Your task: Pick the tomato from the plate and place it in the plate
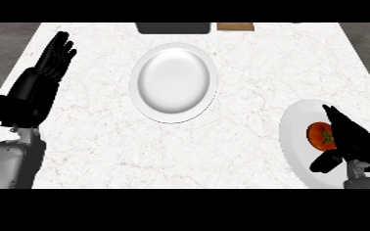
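A red tomato [318, 135] lies on a white plate [298, 127] at the counter's right edge. My right hand [348, 138] is over that plate, just right of the tomato, fingers straight and pointing up-left, thumb low beside the fruit; it holds nothing. A second white plate [173, 82] with nothing on it sits in the middle of the counter, toward the back. My left hand [52, 61] rests open at the left edge, fingers up.
A dark flat object [173, 28] and a brown wooden one [236, 27] lie at the counter's far edge. White marble counter [101, 142] spreads between the two plates and in front.
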